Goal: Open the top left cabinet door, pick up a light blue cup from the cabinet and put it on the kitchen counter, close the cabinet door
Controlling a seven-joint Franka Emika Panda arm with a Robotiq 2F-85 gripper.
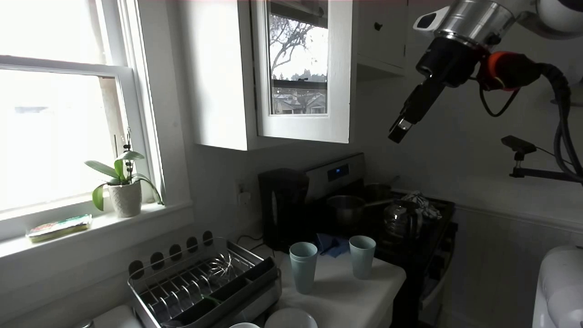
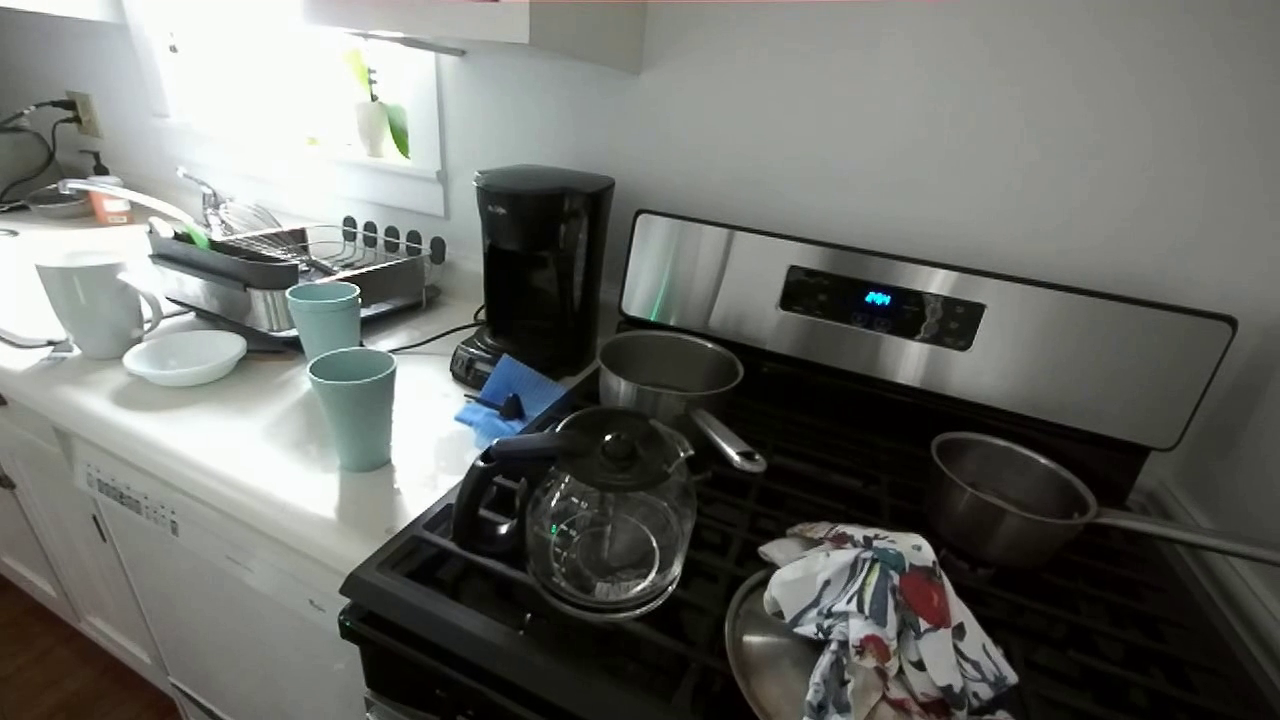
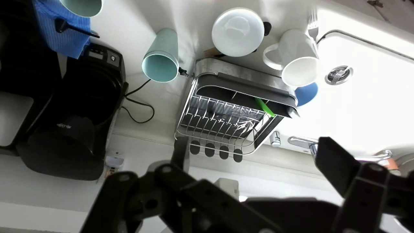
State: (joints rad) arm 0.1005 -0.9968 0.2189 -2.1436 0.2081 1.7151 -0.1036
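The top left cabinet door point(image 1: 339, 91), with window reflections in its glass, stands partly swung out from the white cabinet point(image 1: 221, 82). The cabinet's inside is hidden. Two pale blue-green cups stand upright on the white kitchen counter point(image 1: 337, 296). One cup point(image 1: 304, 273) is beside the dish rack, with a band under its rim; it also shows in the wrist view point(image 3: 166, 42). The other cup point(image 1: 363, 259) is near the stove point(image 2: 355, 420). I cannot tell which is the light blue cup. My gripper point(image 1: 400, 131) is open and empty point(image 3: 253, 144), high up right of the door in an exterior view.
A dish rack point(image 3: 207, 129), black coffee maker point(image 2: 545, 260), white bowl point(image 2: 185, 355) and white mug point(image 2: 88, 305) stand on the counter. A glass carafe point(image 2: 610, 530), pots point(image 2: 1005, 500) and a floral towel point(image 2: 900, 620) are on the stove. A potted plant point(image 1: 125, 198) is on the sill.
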